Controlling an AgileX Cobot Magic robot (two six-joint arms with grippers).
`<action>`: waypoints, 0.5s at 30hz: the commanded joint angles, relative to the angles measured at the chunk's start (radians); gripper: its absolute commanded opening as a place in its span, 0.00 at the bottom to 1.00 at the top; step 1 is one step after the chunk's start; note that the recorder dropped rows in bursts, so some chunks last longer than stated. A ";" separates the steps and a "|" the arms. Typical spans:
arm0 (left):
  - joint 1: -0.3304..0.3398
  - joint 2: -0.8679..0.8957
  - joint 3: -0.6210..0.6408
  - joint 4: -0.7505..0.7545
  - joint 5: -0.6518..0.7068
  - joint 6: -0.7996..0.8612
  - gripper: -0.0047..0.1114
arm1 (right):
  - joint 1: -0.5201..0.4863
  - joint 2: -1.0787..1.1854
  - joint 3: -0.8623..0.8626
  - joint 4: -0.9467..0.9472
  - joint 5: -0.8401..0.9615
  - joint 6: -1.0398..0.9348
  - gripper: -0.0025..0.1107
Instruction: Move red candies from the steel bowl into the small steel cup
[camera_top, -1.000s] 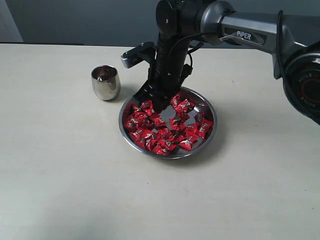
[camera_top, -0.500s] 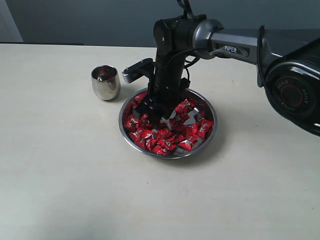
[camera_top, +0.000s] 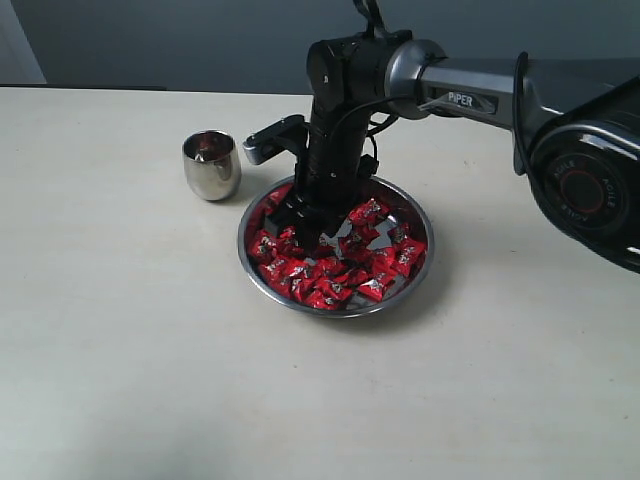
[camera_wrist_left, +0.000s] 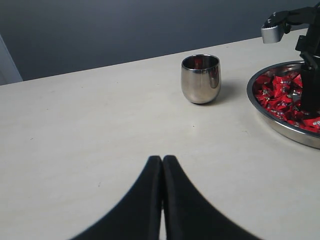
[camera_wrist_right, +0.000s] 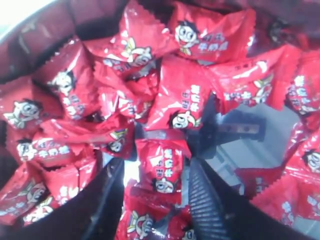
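Since a second ago the right gripper (camera_top: 305, 225) has dropped from above the pile's far edge down into the red candies (camera_top: 340, 270), and the arm (camera_top: 470, 90) behind it has swung round; over the last half second nothing visibly shifts. The candies lie heaped in the steel bowl (camera_top: 345, 311), covering most of its floor, with a patch of bare steel showing among them on the right. In the right wrist view the two dark fingers (camera_wrist_right: 107, 200) stand apart with one candy (camera_wrist_right: 162, 172) lying between them, the jaws open around it and not yet pressed on it. The small steel cup (camera_top: 211, 165) stands upright on the pale table (camera_top: 150, 350), near the bowl's left side but apart from it, and something reddish shows inside it. The left gripper (camera_wrist_left: 162, 159) appears only in its own wrist view, low over bare table and well apart from the cup, its jaws closed tip to tip with nothing held.
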 joint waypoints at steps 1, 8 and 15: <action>-0.003 -0.004 -0.001 -0.001 -0.009 -0.005 0.04 | -0.003 -0.003 -0.001 0.000 0.008 -0.005 0.38; -0.003 -0.004 -0.001 -0.001 -0.009 -0.005 0.04 | -0.003 -0.003 -0.001 0.003 -0.013 -0.012 0.38; -0.003 -0.004 -0.001 -0.001 -0.009 -0.005 0.04 | -0.003 -0.003 -0.001 0.004 -0.004 -0.012 0.38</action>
